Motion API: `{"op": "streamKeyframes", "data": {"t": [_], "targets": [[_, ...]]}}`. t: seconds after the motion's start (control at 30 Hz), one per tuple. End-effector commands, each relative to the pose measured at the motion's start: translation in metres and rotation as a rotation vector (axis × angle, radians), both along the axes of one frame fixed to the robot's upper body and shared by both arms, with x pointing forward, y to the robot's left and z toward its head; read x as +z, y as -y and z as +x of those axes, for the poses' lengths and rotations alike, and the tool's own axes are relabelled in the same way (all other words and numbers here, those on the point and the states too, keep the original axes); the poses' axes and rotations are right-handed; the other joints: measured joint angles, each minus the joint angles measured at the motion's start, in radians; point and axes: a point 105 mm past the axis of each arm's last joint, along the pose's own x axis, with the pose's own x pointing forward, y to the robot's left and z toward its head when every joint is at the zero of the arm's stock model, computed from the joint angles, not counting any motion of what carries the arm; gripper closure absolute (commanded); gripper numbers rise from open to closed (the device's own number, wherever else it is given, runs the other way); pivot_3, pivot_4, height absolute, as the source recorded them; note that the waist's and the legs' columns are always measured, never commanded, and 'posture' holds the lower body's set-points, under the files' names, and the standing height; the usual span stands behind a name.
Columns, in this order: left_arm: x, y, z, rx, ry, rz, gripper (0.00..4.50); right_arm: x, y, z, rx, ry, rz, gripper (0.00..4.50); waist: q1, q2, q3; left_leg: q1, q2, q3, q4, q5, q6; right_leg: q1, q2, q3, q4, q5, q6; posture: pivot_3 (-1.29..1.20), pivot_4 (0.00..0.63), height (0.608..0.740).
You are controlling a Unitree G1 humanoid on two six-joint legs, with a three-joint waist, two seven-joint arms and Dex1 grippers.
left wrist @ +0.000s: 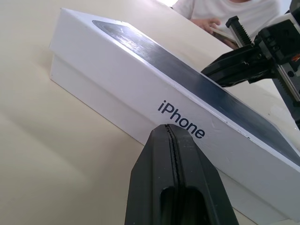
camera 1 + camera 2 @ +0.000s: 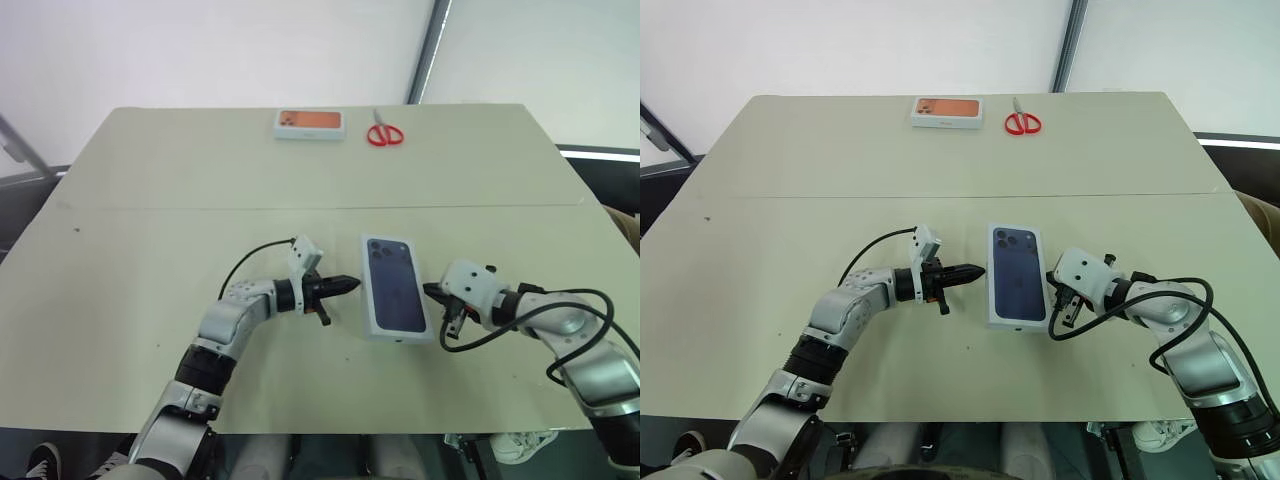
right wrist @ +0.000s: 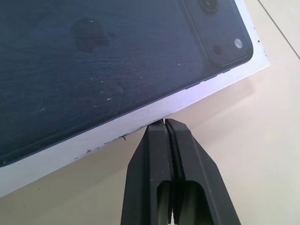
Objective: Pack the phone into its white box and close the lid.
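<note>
Near the middle of the table the lid sits down over the white box, printed face up. The left gripper, clenched and empty, points at its left side; the right gripper, likewise clenched, touches its right edge. The closed package looks light, stiff and smooth-sided, probably slippery; its long side walls seem best to press on.

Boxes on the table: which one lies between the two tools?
The box with the dark-blue phone print, near the robot. The left tool and right tool flank it. The orange-topped box lies at the far edge.
</note>
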Motion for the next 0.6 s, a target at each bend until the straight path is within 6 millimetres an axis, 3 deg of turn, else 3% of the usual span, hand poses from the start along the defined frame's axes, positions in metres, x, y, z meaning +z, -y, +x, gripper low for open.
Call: {"op": "streamKeyframes", "data": {"t": [0.03,0.23,0.37,0.47,0.6], "targets": [[0.008,-0.003,0.001,0.014,0.028,-0.016,4.50,0.010,-0.010,-0.003,0.049,0.030,-0.002,4.44,0.000,0.000,0.000,0.000,0.000,0.000,0.000,0.000,0.000,0.000,0.000,0.000,0.000,0.000,0.000,0.00,0.150,0.740],[0.013,-0.018,0.004,0.041,0.040,-0.012,4.50,0.009,0.002,0.001,0.015,0.039,-0.038,4.44,-0.001,0.000,0.000,0.000,0.000,0.000,0.000,0.000,0.000,-0.001,0.000,0.000,0.001,0.000,0.000,0.00,0.150,0.740],[0.034,-0.021,0.010,0.063,0.055,-0.073,4.50,0.022,0.018,0.011,-0.031,0.087,-0.054,4.44,0.001,0.000,0.000,0.000,0.000,0.000,0.000,0.000,0.000,0.000,0.000,0.000,0.001,0.000,0.000,0.00,0.150,0.740],[0.052,-0.010,0.010,0.038,0.071,-0.118,4.50,0.036,0.024,0.021,-0.072,0.117,0.012,4.44,0.002,0.000,0.000,0.000,0.000,0.000,0.002,0.000,0.000,0.000,0.000,0.000,0.001,0.000,0.000,0.00,0.150,0.740],[0.068,0.015,0.006,-0.025,0.090,-0.160,4.50,0.044,0.009,0.021,-0.028,0.133,0.048,4.44,0.001,0.000,0.000,0.000,0.000,0.000,0.002,0.000,0.000,0.001,0.000,0.000,0.001,0.000,0.000,0.00,0.150,0.740]]}}
